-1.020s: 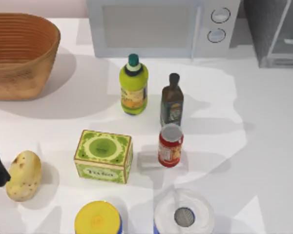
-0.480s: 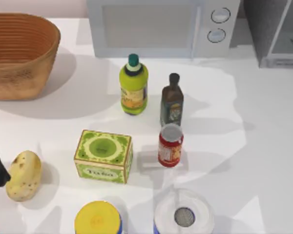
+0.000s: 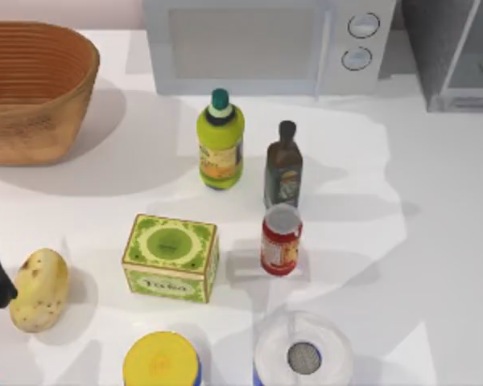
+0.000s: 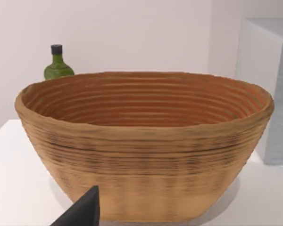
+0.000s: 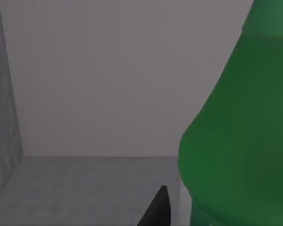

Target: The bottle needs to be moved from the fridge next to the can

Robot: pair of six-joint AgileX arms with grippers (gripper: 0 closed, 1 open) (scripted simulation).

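Note:
The bottle [image 5: 240, 141] rises bright green and very close in the right wrist view, standing on the grey floor inside the fridge [image 5: 85, 188]. A dark tip of my right gripper [image 5: 155, 212] sits just beside the bottle's base. The fridge [image 3: 455, 56] occupies the table's far right corner in the top view. The red can [image 3: 281, 240] stands upright near the table's middle. My left gripper [image 4: 82, 212] is parked at the left edge, in front of the basket [image 4: 141, 141].
A white microwave [image 3: 258, 44] stands at the back. Around the can are a yellow-green bottle [image 3: 220, 141], a dark brown bottle [image 3: 283, 167], a green box [image 3: 171, 257], a white roll [image 3: 303, 354] and a yellow-lidded tub [image 3: 161, 362]. A potato [image 3: 38, 289] lies at the left.

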